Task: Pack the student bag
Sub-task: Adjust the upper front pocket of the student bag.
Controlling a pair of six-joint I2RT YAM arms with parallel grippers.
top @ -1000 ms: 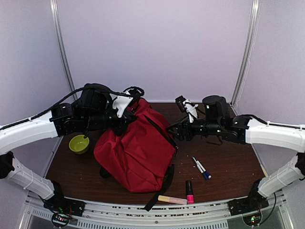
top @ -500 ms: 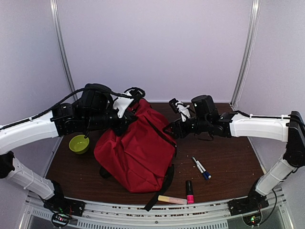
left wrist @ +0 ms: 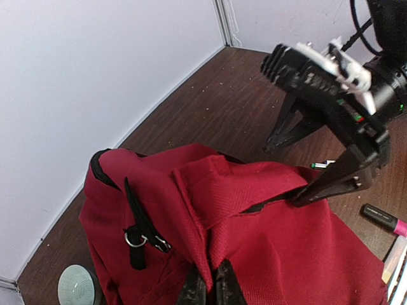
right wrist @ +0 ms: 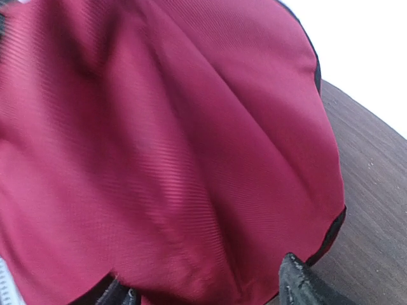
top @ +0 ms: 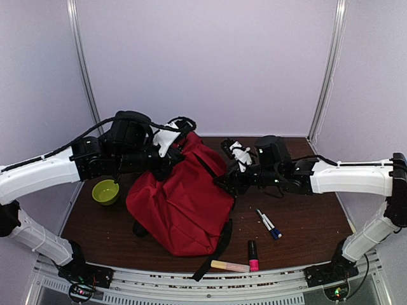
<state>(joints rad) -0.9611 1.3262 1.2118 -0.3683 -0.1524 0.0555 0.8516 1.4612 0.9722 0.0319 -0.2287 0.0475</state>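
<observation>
slumping at the middle of the top view, the student bag (top: 181, 203) rests on the dark wooden worktop (top: 305, 216). its red fabric is bunched to a peak at its upper edge, and a black strap (top: 219, 244) trails from its lower right corner toward the bottom of the frame.

the left gripper (left wrist: 206, 289) is closed on a fold of red fabric at that peak. its two black fingertips are pressed together at the bottom centre of the left wrist view, with the cloth pinched between them. left of the pinch, a small metal ring (left wrist: 133, 239) hangs on a black loop against the bag.

the right gripper (top: 224, 181) sits at the bag's right edge with its jaws spread wide. in the left wrist view one finger touches the bag's black-trimmed edge and the other is apart from the bag. red fabric fills the right wrist view, showing between the two fingertips at the bottom edge.

left of the bag sits a green bowl (top: 105, 191). right of it lies a blue-capped marker (top: 268, 224). near the lower edge a pink highlighter (top: 253, 255) and a pale orange highlighter (top: 229, 266) lie close together.
</observation>
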